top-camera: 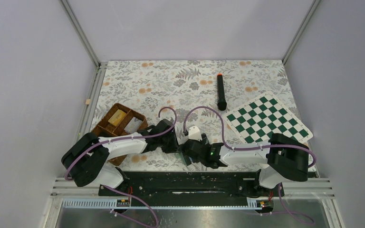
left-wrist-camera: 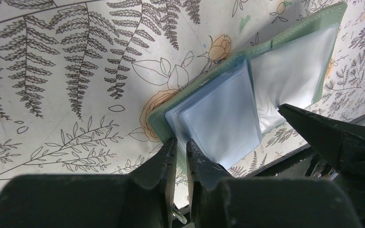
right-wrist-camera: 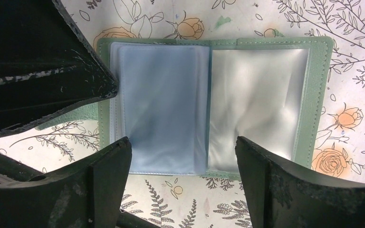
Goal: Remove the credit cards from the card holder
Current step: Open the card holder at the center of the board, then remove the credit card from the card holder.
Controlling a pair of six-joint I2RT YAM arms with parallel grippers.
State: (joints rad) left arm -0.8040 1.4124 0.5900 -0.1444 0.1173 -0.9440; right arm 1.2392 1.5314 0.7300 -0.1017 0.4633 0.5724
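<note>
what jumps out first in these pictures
The card holder lies open near the floral table's front edge, the left gripper pinching one side and the right gripper spread wide over it. A green-and-white chessboard sits far right, a brown wicker tray left.

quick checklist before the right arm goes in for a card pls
1. card holder lying open on the table: ok
2. left gripper pinched on the holder's edge to pin it down: ok
3. right gripper open, one finger to each side above the holder's near edge: ok
4. right fingers apart from the left gripper: ok, a gap shows in the right wrist view
5. credit card showing in the sleeves to aim at: cannot tell, the plastic is cloudy
</note>
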